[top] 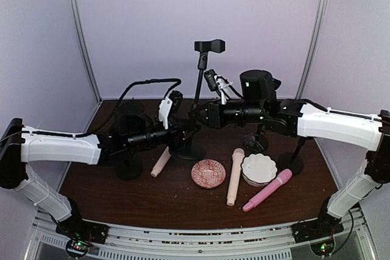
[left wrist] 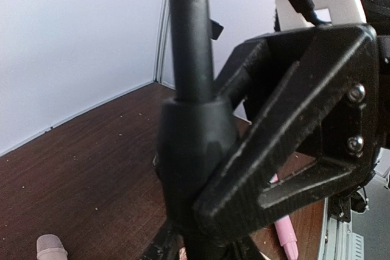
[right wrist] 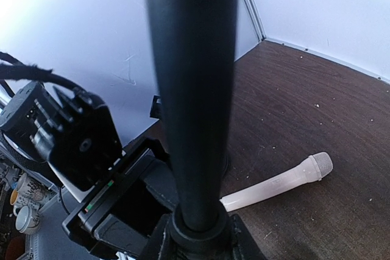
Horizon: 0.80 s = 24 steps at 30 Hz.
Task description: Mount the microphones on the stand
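Microphones (top: 234, 176), three, lie on the desk (top: 122, 202) low in the frame: two cream, one pink. Right gripper (top: 204, 114) squeezes the middle stand (top: 198, 83). Left gripper (top: 183, 133) touches it, one finger hidden, so I cannot tell its grip.

My left fingers (left wrist: 286, 126) are matt black plastic, faintly ridged and grainy; the right gripper has two bright metal screws (left wrist: 356, 93) set in it. The stand pole (left wrist: 190, 28) looks like smooth black tube with a dull satin sheen; its collar (left wrist: 195, 138) is slightly glossier plastic. The tabletop (left wrist: 85, 168) is dark brown wood grain, low in sheen and flecked with pale crumbs. The cream microphone (right wrist: 274, 184) is smooth, milky plastic, and the pink microphone (top: 267, 190) is glossier. Near the tabletop's front edge, the patterned dish (top: 208, 173) and the white scalloped bowl (top: 258, 168) look glazed
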Motion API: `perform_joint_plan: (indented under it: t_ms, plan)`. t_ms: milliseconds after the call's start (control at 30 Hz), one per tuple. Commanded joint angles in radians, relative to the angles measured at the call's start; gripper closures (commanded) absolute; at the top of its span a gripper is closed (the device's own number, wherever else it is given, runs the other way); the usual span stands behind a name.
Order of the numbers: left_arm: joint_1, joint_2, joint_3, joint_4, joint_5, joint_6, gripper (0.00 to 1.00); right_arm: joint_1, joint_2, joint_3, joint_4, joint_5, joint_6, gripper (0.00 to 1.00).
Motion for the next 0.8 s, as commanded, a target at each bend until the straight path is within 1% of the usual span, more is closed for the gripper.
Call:
perform_joint_plan:
  t_ms: [0, 133, 167, 200, 267, 333, 367, 433, 467, 500, 600, 667, 733, 767]
  plan:
    - [-0.002, 0.018, 0.012, 0.070, 0.030, 0.018, 0.81, 0.005, -0.055, 0.019, 0.083, -0.009, -0.002, 1.00]
    - [-0.002, 0.014, -0.007, 0.134, 0.041, 0.010, 0.98, 0.005, -0.036, 0.034, 0.065, -0.042, -0.014, 1.00]
    - [-0.001, 0.013, -0.012, 0.154, 0.057, 0.009, 1.00, 0.005, -0.030, 0.040, 0.057, -0.082, -0.038, 1.00]
    - [0.002, 0.012, -0.018, 0.172, 0.109, 0.011, 1.00, 0.001, -0.020, 0.063, 0.038, -0.161, -0.090, 1.00]
    - [0.010, 0.017, -0.017, 0.218, 0.230, 0.012, 1.00, -0.014, 0.001, 0.125, -0.076, -0.387, -0.247, 1.00]
    - [0.012, 0.024, -0.015, 0.241, 0.279, 0.001, 1.00, -0.025, 0.007, 0.151, -0.177, -0.466, -0.369, 0.99]
    - [0.012, 0.025, -0.016, 0.256, 0.294, -0.004, 1.00, -0.030, 0.007, 0.156, -0.198, -0.494, -0.405, 0.96]
    - [0.013, 0.025, -0.017, 0.273, 0.315, -0.011, 1.00, -0.041, 0.006, 0.170, -0.222, -0.523, -0.434, 0.84]
    - [0.013, 0.024, -0.015, 0.274, 0.320, -0.012, 1.00, -0.050, 0.004, 0.171, -0.220, -0.526, -0.426, 0.76]
    - [0.016, 0.021, -0.016, 0.275, 0.319, -0.011, 1.00, -0.057, 0.003, 0.171, -0.219, -0.505, -0.413, 0.64]
    - [0.018, 0.003, -0.030, 0.285, 0.275, -0.018, 1.00, -0.077, -0.024, 0.160, -0.205, -0.425, -0.361, 0.39]
    - [0.020, -0.011, -0.041, 0.289, 0.228, -0.027, 1.00, -0.079, -0.056, 0.113, -0.139, -0.370, -0.293, 0.32]
    - [0.020, -0.021, -0.048, 0.286, 0.183, -0.037, 1.00, -0.072, -0.081, 0.061, -0.052, -0.328, -0.200, 0.26]
    - [0.020, -0.024, -0.049, 0.281, 0.167, -0.040, 1.00, -0.062, -0.087, 0.050, -0.037, -0.279, -0.162, 0.25]
